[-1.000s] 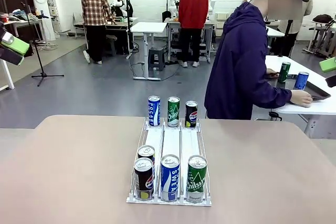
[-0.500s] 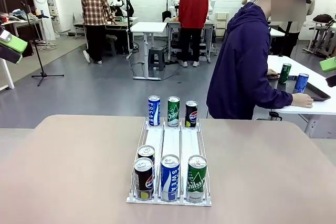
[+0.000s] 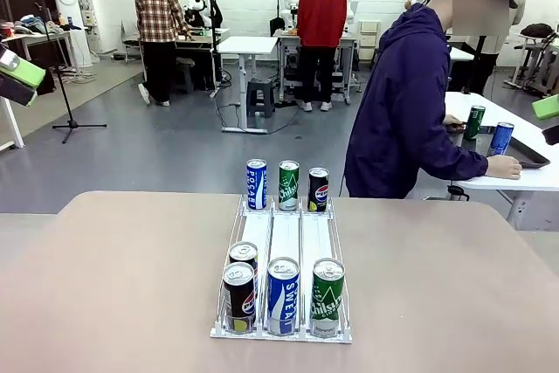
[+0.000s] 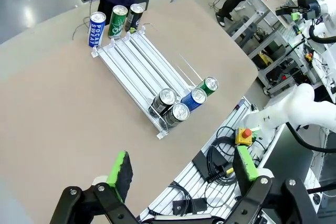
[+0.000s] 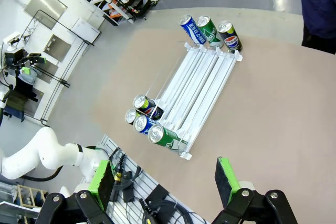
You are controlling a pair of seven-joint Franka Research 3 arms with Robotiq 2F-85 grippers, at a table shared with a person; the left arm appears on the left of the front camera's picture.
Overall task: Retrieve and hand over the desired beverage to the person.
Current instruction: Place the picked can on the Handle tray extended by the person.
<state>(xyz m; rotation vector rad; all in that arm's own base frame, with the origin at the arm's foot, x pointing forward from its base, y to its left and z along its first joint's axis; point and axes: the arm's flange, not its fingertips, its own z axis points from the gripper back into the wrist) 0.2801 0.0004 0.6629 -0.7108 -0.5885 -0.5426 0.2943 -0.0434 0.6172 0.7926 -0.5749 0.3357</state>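
A white wire rack (image 3: 284, 242) stands mid-table. At its near end are two black Pepsi cans (image 3: 239, 296), a blue Pocari Sweat can (image 3: 283, 295) and a green can (image 3: 327, 296). At its far end stand a blue can (image 3: 256, 183), a green can (image 3: 288, 184) and a black can (image 3: 319, 189). The person (image 3: 402, 111) in a purple jacket stands past the far edge, turned toward a side table. My left gripper (image 3: 16, 80) (image 4: 184, 166) hangs open high at the left. My right gripper (image 3: 548, 120) (image 5: 164, 177) is open high at the right. Both are far from the cans and hold nothing.
The white side table (image 3: 524, 181) at the right carries a green can (image 3: 472, 120), a blue can (image 3: 500, 134) and a dark tray (image 3: 528, 155) under the person's hands. Bare tabletop (image 3: 113, 286) surrounds the rack. Other people stand at tables far behind.
The person has shifted a little to the right at the side table. Neither gripper has moved, and the cans have not either.
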